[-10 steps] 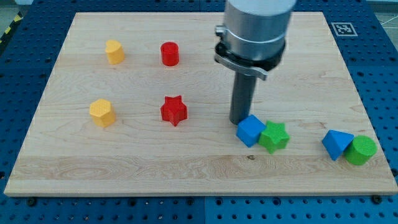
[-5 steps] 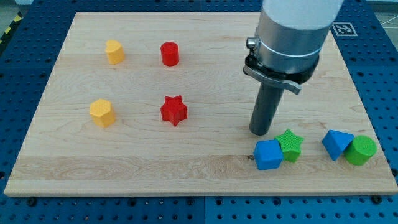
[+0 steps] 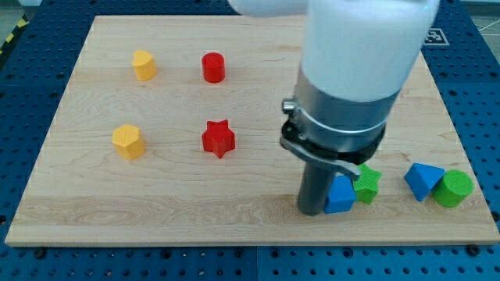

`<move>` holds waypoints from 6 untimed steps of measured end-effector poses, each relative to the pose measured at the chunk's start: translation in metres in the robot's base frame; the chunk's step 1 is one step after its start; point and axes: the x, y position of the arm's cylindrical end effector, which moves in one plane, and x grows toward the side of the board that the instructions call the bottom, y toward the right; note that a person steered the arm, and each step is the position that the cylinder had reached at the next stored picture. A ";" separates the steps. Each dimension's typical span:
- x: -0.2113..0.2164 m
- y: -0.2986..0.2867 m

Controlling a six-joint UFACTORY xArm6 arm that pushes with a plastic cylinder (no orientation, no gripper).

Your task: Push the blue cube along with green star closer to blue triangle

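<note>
My tip sat low on the surface, touching the blue cube from the view's left. It's just a bare rod, so the tool held nothing. The green star was pressed against the cube's right, with the blue triangle further right, so a rightward shove looked lined up.

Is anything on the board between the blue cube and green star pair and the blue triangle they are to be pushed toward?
Nothing visible: bare wood lies between the green star and the blue triangle. My tip sits at the view's left of the blue cube, against it; the green cylinder lies beyond the triangle.
</note>
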 end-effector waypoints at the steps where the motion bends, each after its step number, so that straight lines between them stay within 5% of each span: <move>1: -0.002 0.024; 6: -0.002 0.050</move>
